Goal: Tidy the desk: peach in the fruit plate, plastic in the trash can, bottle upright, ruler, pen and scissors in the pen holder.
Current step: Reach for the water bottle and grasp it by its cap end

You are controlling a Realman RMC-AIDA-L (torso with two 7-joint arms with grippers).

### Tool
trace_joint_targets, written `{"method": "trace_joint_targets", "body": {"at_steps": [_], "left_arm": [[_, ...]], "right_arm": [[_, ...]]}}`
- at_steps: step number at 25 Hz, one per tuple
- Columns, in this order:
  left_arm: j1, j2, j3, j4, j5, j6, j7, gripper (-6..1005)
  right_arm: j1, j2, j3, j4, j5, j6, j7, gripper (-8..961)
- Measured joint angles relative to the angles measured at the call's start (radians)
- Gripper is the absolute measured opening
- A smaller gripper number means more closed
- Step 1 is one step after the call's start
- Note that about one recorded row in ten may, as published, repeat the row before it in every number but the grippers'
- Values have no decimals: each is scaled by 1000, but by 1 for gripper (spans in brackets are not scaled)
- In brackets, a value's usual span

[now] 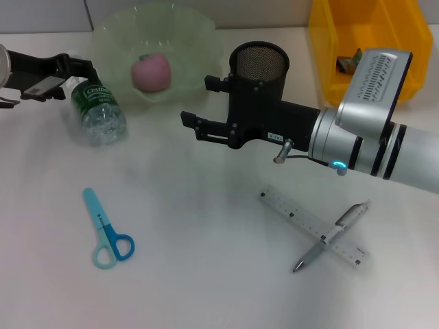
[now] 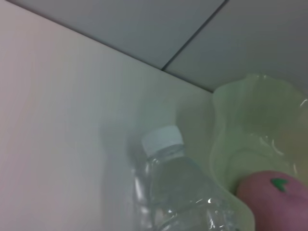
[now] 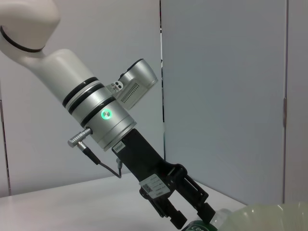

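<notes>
A clear bottle (image 1: 101,115) with a green label lies on its side at the back left, its white cap (image 2: 162,139) pointing to the back and slightly left. My left gripper (image 1: 68,77) is at that cap end, around the neck, and shows from the other side in the right wrist view as the left gripper (image 3: 192,217). The pink peach (image 1: 151,72) sits in the green fruit plate (image 1: 199,34). My right gripper (image 1: 199,101) hovers open and empty in front of the black mesh pen holder (image 1: 259,63). Blue scissors (image 1: 108,229), a ruler (image 1: 302,218) and a pen (image 1: 343,225) lying across it are on the table.
A yellow bin (image 1: 329,48) stands at the back right with a small item (image 1: 350,62) inside. My right arm (image 1: 384,137) stretches in from the right above the ruler and pen. The plate's rim (image 2: 226,106) lies close beside the bottle.
</notes>
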Motion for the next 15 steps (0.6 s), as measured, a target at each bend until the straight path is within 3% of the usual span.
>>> {"method": "trace_joint_targets", "body": {"at_steps": [5,15], "left_arm": [[2,3,15,-2,26,6,-21,811],[2,-3,15,-10,23,0,-21,809]], "right_arm": [[1,0,0,0,0,0,0,785],[4,0,0,0,-1,0,0,785]]}}
